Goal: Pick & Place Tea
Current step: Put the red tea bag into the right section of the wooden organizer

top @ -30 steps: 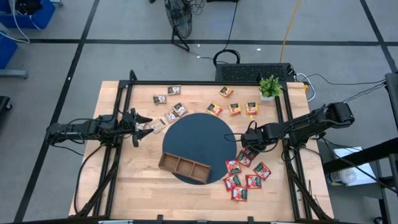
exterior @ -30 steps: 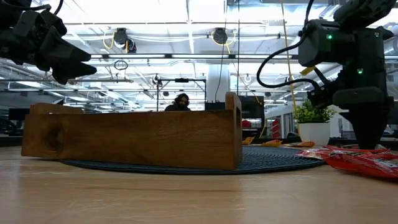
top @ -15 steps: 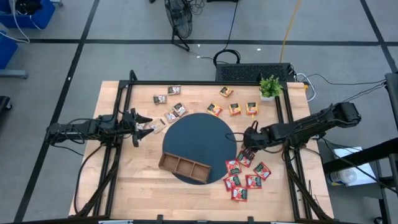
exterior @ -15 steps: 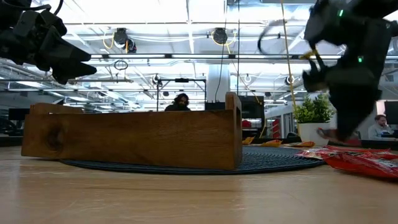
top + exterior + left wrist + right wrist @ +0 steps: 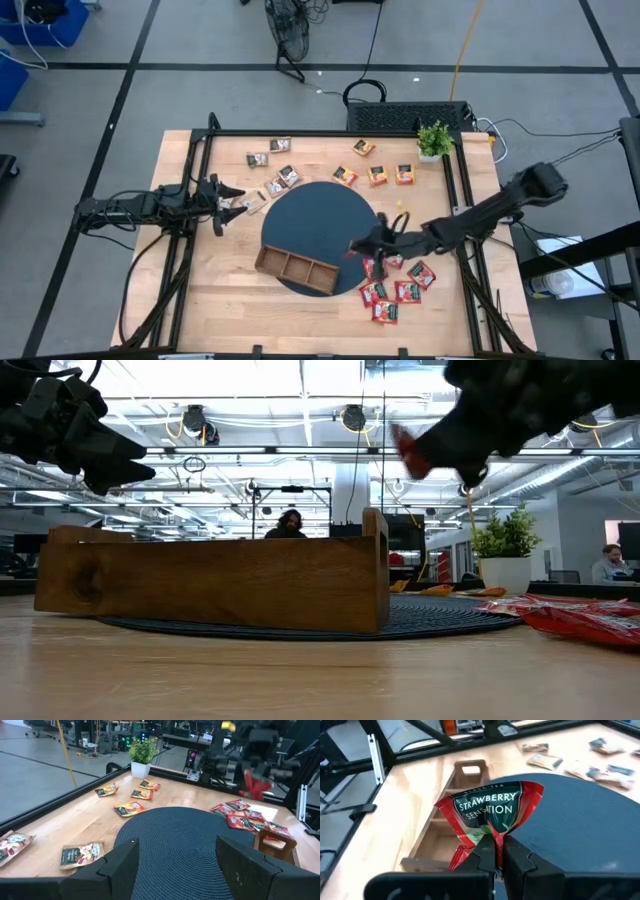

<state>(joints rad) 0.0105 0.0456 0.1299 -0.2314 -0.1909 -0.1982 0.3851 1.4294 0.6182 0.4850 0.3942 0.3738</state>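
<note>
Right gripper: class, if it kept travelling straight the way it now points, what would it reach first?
Probably the wooden tray. The right gripper, shut on a red tea sachet, points across the dark round mat toward it; depth is uncertain.

Glossy crinkled foil is showing on the red sachet, matt ribbed weave on the dark mat, and grained wood on the tray.

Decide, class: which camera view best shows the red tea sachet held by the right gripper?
The right wrist view: the red sachet is mid-frame, label readable, pinched in the right gripper. The high view shows it only as a tiny red fleck above the mat; the low and left wrist views show it blurred.
</note>
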